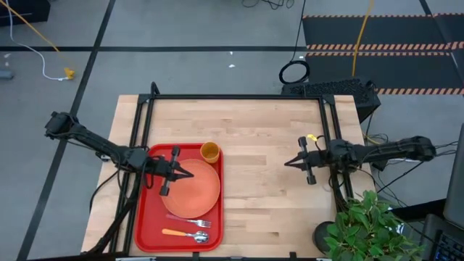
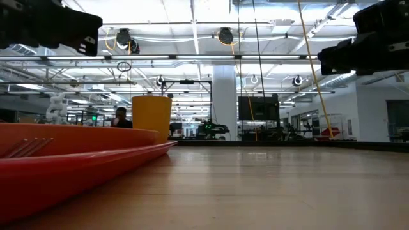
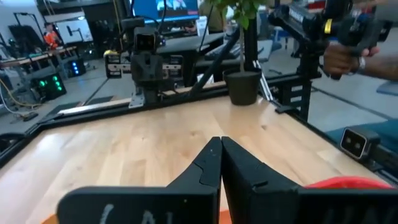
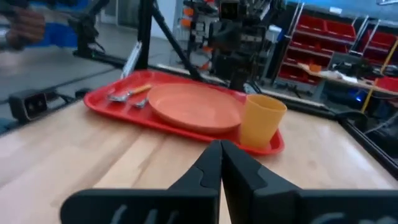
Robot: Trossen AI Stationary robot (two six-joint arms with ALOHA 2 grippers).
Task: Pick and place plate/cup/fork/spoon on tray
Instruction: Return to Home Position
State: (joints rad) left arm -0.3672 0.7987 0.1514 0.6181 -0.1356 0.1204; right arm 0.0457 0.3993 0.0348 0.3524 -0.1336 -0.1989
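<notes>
1. The tray (image 1: 148, 225) lies at the table's (image 1: 268, 167) left near corner, and every item named in the task appears to sit on it already.
2. The plate (image 1: 194, 190) rests flat in the tray's middle, toward its right side; nothing seems left to do for it.
3. The cup (image 1: 209, 151) stands upright at the tray's far right corner, just beyond the plate's far edge.
4. The fork (image 1: 197, 223) lies on the tray near the plate's near edge, and the spoon (image 1: 185, 235) lies just nearer than it, orange handle pointing left.
5. The left gripper (image 1: 190, 174) hovers over the plate's left part with its fingers pressed together and nothing between them.
6. The right gripper (image 1: 288, 162) hangs over bare wood well to the right of the tray, also closed and empty.
7. Judged from this layout, the placing is finished; only withdrawing the arms would remain.
</notes>
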